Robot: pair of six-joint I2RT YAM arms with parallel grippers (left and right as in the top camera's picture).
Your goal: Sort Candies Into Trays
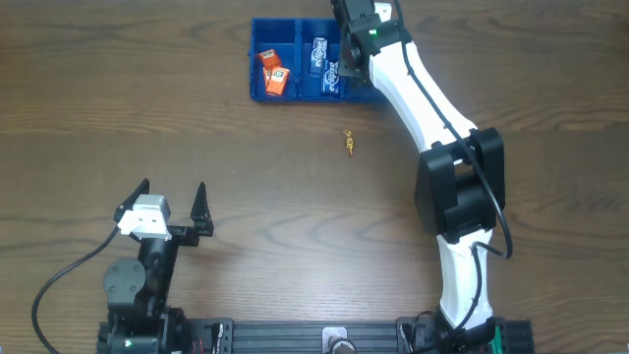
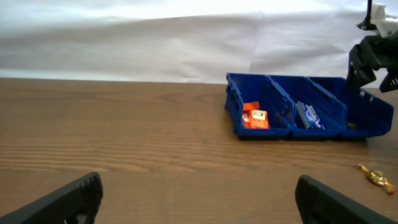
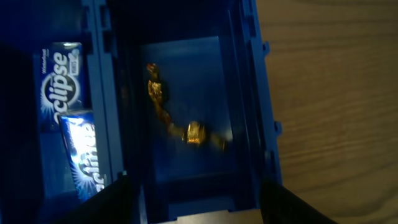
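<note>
My right gripper point(image 3: 193, 202) hangs over the tray's point(image 1: 255, 59) end compartment, jaws spread and empty; the gold candies point(image 3: 171, 118) beneath, perhaps two, lie where that sort belongs. One gold candy point(image 1: 349, 144) lies on the table point(image 1: 147, 118) near the tray, unsorted. My left gripper point(image 1: 174, 202) rests open, well apart.

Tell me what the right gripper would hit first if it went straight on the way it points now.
Most likely the gold-wrapped candies lying in the end compartment of the blue tray, or the floor beside them. The right gripper, open, points down into that compartment; depth is hard to judge.
</note>
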